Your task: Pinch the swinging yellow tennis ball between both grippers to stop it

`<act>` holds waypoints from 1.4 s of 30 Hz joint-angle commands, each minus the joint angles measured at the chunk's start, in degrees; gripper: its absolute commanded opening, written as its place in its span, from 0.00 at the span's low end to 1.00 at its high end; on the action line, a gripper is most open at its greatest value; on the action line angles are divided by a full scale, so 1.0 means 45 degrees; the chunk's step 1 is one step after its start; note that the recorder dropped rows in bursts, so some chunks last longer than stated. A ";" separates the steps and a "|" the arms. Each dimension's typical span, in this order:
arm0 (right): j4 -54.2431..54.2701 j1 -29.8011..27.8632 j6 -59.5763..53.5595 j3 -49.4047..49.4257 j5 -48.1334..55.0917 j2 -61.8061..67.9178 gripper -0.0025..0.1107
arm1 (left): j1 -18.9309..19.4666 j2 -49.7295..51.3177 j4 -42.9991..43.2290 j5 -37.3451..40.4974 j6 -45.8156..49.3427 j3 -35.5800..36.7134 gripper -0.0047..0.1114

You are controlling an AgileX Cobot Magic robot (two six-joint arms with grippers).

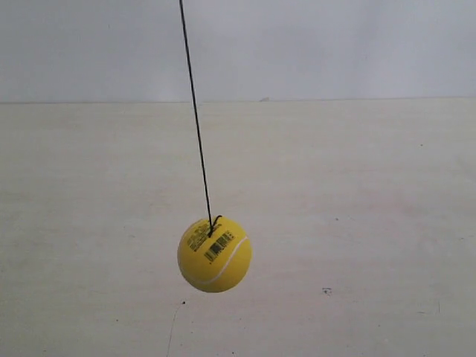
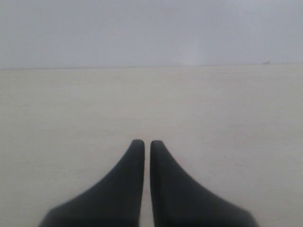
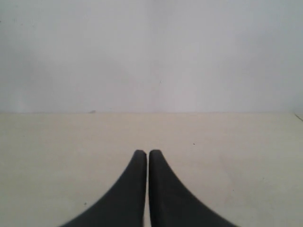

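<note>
The yellow tennis ball (image 1: 214, 254) hangs on a thin black string (image 1: 195, 111) above the pale table, its barcode label and white seam facing the exterior camera. No arm or gripper shows in the exterior view. In the left wrist view my left gripper (image 2: 147, 143) is shut, its two black wedge fingers side by side with only a thin slit between them and nothing held. The right wrist view has my right gripper (image 3: 147, 152) shut in the same way, holding nothing. The ball appears in neither wrist view.
The pale wooden tabletop (image 1: 357, 223) runs back to a plain grey-white wall (image 1: 335, 44). A small dark mark (image 1: 326, 291) lies on the table to the right of the ball.
</note>
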 commanded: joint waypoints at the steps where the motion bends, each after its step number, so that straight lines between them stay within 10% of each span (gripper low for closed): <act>1: -0.0436 -0.0217 -0.1071 0.0062 0.0687 -0.0076 0.02 | 0.0042 -0.0035 0.0059 -0.0004 0.0000 0.0038 0.08; 42: -0.0526 -0.1344 -0.0750 0.0062 0.2924 -0.0076 0.02 | 0.0042 -0.0035 0.0059 -0.0004 0.0000 0.0038 0.08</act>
